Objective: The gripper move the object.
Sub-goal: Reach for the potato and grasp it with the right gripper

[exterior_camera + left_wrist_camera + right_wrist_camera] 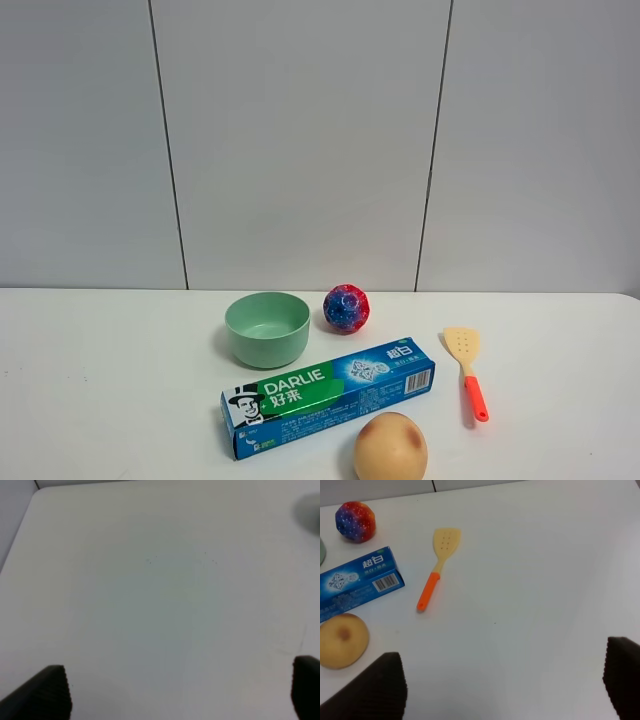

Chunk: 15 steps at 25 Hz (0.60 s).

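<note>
The object, a tan-peach egg-shaped ball (pixel 391 448) with a reddish spot, sits at the table's front edge, just in front of the toothpaste box. It also shows in the right wrist view (pixel 342 640). No arm shows in the exterior high view. My right gripper (pixel 505 687) is open, its dark fingertips (pixel 377 685) wide apart, with the ball off to one side of them. My left gripper (pixel 177 690) is open over bare white table, with nothing between its fingertips (pixel 45 690).
A blue-green Darlie toothpaste box (pixel 328 396) lies behind the ball. A green bowl (pixel 267 328) and a blue-and-red speckled ball (pixel 346 307) stand farther back. A small spatula with an orange handle (pixel 468 375) lies at the right on the white table (pixel 110 380).
</note>
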Each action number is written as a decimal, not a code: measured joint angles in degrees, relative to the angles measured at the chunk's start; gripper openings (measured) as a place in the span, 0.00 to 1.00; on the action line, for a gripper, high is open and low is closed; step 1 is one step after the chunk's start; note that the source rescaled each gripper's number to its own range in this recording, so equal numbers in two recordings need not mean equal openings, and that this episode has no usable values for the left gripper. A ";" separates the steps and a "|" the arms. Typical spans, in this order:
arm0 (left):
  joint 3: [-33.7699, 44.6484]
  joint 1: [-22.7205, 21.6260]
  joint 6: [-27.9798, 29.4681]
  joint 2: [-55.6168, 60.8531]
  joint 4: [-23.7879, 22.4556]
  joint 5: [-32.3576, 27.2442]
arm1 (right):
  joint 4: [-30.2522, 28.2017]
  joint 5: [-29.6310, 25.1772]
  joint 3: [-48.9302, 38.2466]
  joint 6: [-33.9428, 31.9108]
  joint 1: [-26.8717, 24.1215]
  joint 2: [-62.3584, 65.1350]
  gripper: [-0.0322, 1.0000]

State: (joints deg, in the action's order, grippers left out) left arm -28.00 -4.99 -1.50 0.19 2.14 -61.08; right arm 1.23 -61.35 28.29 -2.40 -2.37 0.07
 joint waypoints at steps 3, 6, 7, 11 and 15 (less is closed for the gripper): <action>0.00 0.00 0.00 0.00 0.00 0.00 | 0.00 0.00 0.00 0.00 0.00 0.00 0.91; 0.00 0.00 0.00 0.00 0.00 0.00 | 0.00 0.00 0.00 0.00 0.00 0.00 0.91; 0.00 0.00 0.00 0.00 0.00 0.00 | 0.00 0.00 0.00 0.00 0.00 0.00 0.91; 0.00 0.00 0.00 0.00 0.00 0.00 | 0.00 0.00 0.00 0.00 0.00 0.00 0.91; 0.00 0.00 0.00 0.00 0.00 0.00 | 0.00 0.00 0.00 0.00 0.00 0.00 0.91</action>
State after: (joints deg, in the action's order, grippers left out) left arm -28.00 -4.99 -1.50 0.19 2.14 -61.08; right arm 1.23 -61.35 28.29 -2.40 -2.37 0.07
